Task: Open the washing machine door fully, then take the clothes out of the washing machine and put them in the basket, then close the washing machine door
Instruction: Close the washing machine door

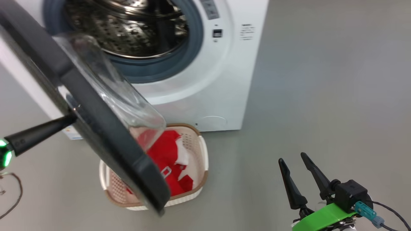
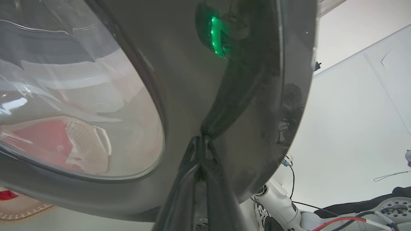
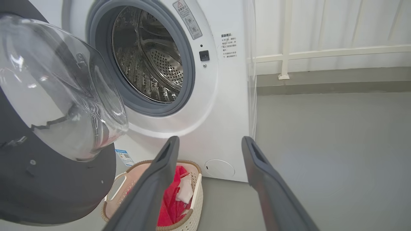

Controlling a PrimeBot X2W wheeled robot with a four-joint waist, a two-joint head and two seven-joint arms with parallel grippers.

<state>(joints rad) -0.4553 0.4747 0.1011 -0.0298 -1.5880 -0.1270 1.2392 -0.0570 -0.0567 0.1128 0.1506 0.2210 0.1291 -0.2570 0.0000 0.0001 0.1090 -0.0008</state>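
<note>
The washing machine door [image 1: 106, 128] stands partly open, swung out from the washing machine [image 1: 205, 89]. The left hand [image 1: 72, 119] is closed, its two fingers together and holding nothing. Its tip touches the outer black rim of the door; in the left wrist view the tip meets its own reflection on the glossy rim. The drum [image 1: 135, 32] is open to view and looks empty. The basket [image 1: 204, 154] stands on the floor [image 1: 321, 96] just in front of the machine's lower front, partly under the door. The red clothes [image 1: 167, 150] lie inside it. The right hand [image 1: 292, 157] is wide open and empty. It hangs over the bare floor, well apart from the basket and the door, to their right.
</note>
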